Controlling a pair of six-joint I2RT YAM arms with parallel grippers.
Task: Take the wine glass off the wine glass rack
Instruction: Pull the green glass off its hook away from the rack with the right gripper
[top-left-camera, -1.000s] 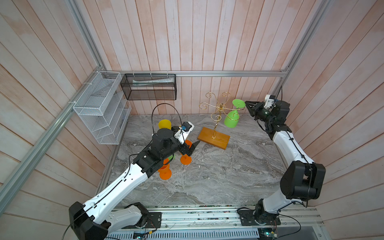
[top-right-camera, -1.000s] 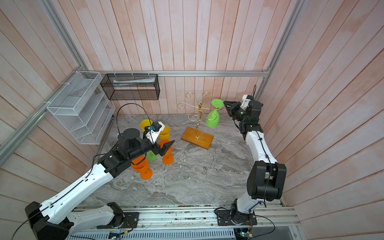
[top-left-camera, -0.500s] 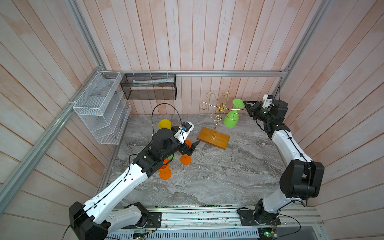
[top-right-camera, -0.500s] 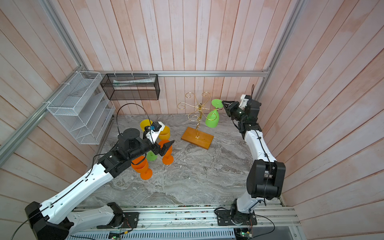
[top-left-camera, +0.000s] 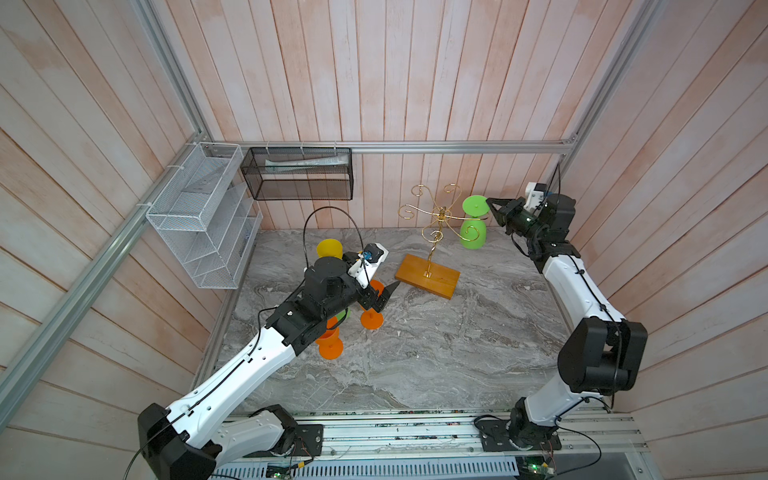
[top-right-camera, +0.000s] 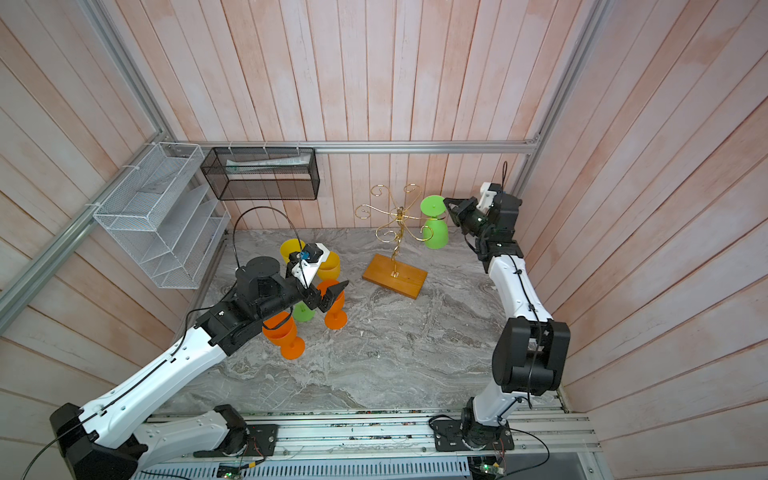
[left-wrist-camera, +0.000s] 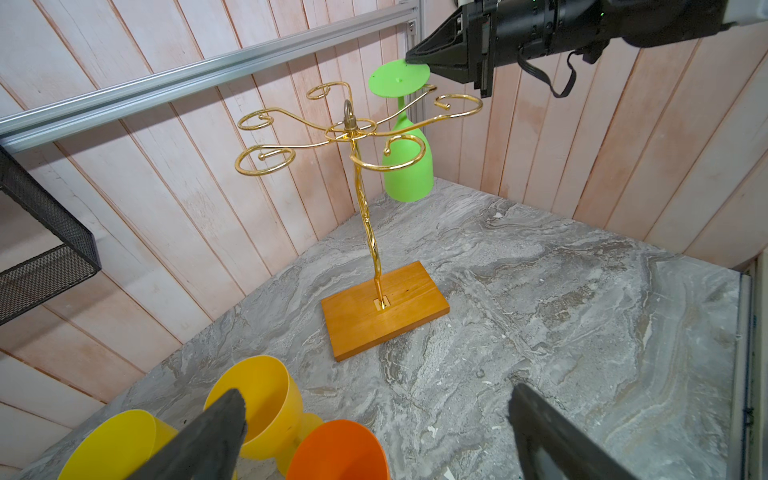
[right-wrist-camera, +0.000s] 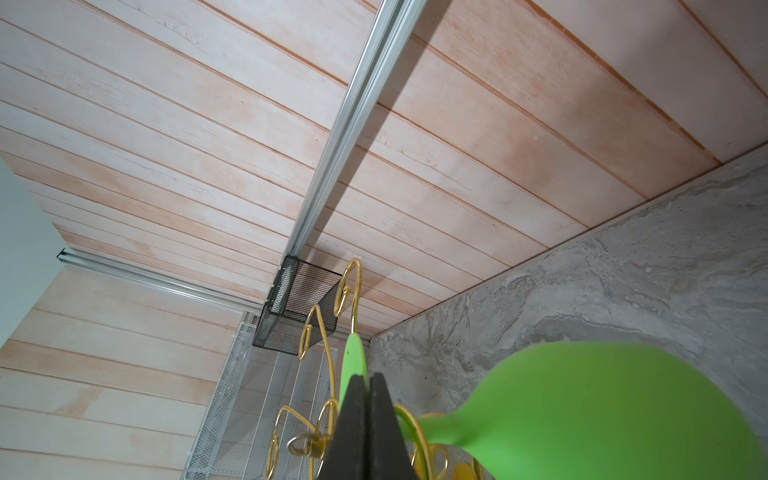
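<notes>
Standing at the bench (top-left-camera: 457, 353), I record the following. The wine glass rack (top-left-camera: 428, 275) stands upright towards the back, its wooden base flat on the marble surface. One green wine glass (top-left-camera: 473, 235) hangs upside down from a curled arm on the rack's right side, stem through the wire, foot uppermost and bowl clear of the bench. The other arms visible in the left wrist view carry nothing.

The right pincer (top-left-camera: 489, 202) is level with the top of the rack, reaching in from the right. Its jaws are closed together on the outer rim of the glass's foot. The left wrist view shows the black tips (left-wrist-camera: 411, 60) meeting the edge of the green disc, and the right wrist view shows that disc edge-on running into the closed tips. The bowl hangs below and just beside the pincer.

The left pincer (top-left-camera: 384, 293) stands wide open and holds nothing, well apart from the rack. It hovers over a cluster of orange glasses (top-left-camera: 371, 320) and yellow glasses (left-wrist-camera: 266, 399) standing on the left part of the bench.
</notes>
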